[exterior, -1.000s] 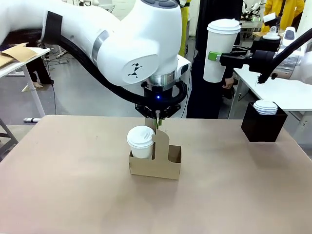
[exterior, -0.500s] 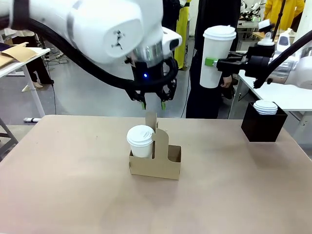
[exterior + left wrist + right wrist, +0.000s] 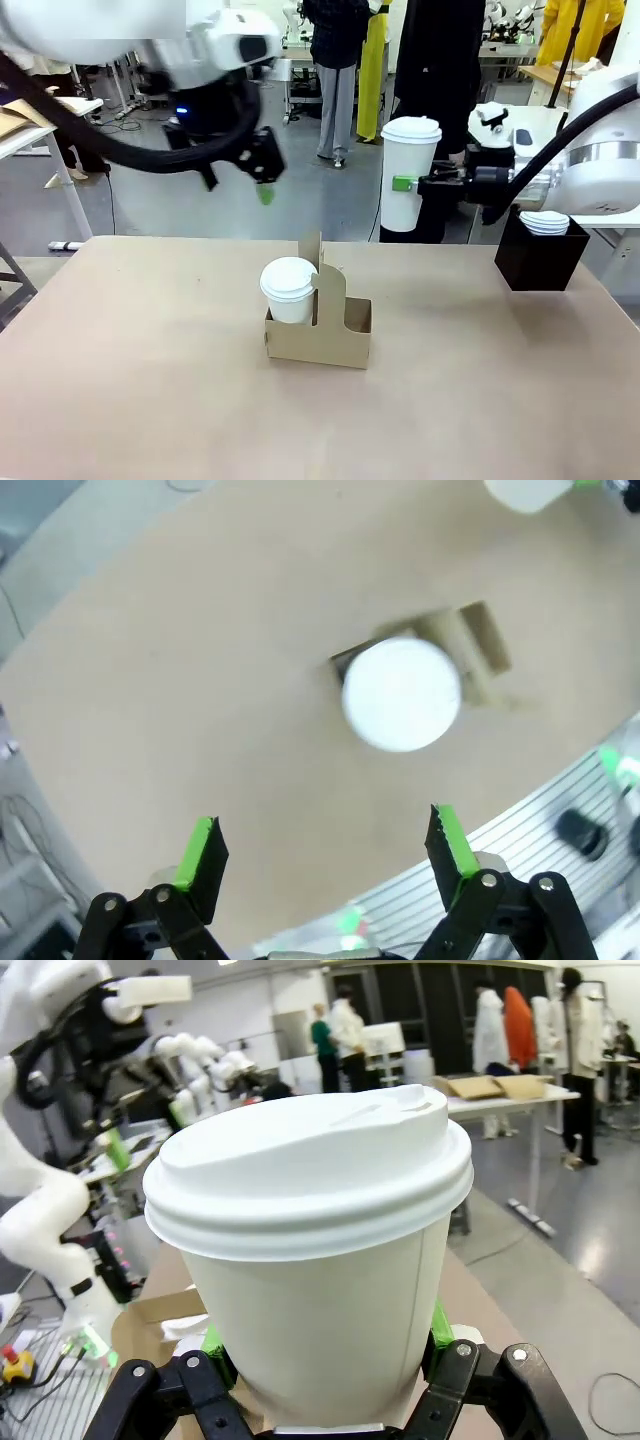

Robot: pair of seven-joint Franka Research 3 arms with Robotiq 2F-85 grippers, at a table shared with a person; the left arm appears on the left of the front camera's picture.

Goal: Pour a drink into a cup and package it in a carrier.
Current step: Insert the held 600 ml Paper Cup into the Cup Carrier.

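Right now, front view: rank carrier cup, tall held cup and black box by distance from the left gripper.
1. carrier cup, seated in the carrier, below-right of the left gripper.
2. tall cup, right, in the right gripper.
3. black box, far right.

No legible txt/labels (none anywhere).

left fingers opened, lifted away leftward, held cup lowered

Bright, even light, soft shadows; left arm and wrist-view carrier motion-blurred.
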